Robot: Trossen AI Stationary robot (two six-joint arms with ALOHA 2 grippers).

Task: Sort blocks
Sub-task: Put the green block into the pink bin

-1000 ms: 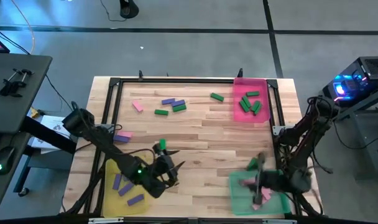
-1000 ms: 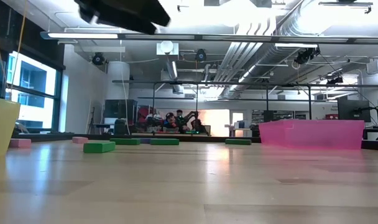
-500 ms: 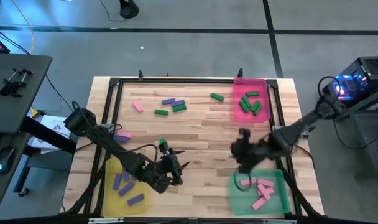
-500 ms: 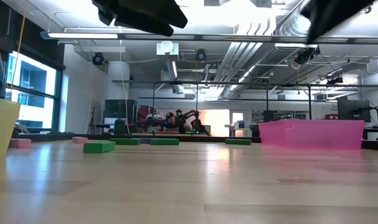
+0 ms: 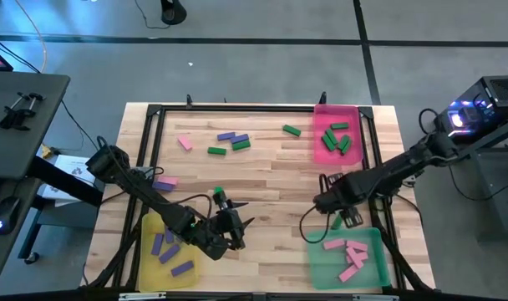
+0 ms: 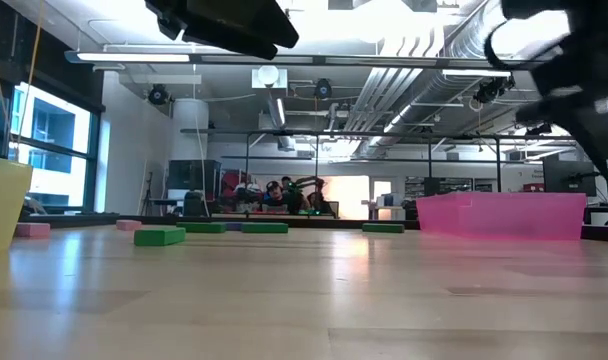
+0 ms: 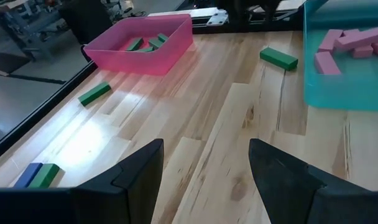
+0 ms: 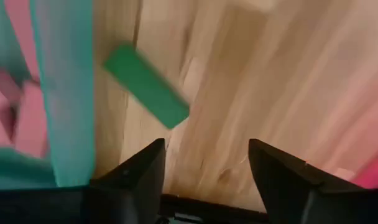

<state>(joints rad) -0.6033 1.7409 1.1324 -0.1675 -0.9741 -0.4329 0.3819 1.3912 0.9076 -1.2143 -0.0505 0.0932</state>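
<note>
My left gripper [image 5: 237,224] hangs open and empty over the near middle of the table; its wrist view [image 7: 204,168] shows bare wood between its fingers. My right gripper [image 5: 331,203] is open and empty just beyond the green tray [image 5: 321,266]; it also shows in its wrist view [image 8: 204,168]. A loose green block [image 5: 352,219] lies flat on the wood beside that tray and shows ahead of the right fingers [image 8: 145,84]. Loose blocks at the far left are pink [image 5: 185,143], purple [image 5: 226,135] and green [image 5: 216,150]. Another green block [image 5: 291,130] lies near the pink tray [image 5: 321,150].
The yellow tray [image 5: 147,251] at the near left holds purple blocks. The pink tray holds green blocks and the green tray holds pink ones [image 5: 354,249]. A pink and purple pair [image 5: 164,180] lies by the left arm, and a green block [image 5: 219,196] lies beside it. A black frame [image 5: 237,107] rims the table.
My right gripper has left the space over the green tray and gone toward the table's far edge and a little right, out over the bare wood beside the loose green block. My left gripper has shifted a little toward the table's right edge and stays open.
</note>
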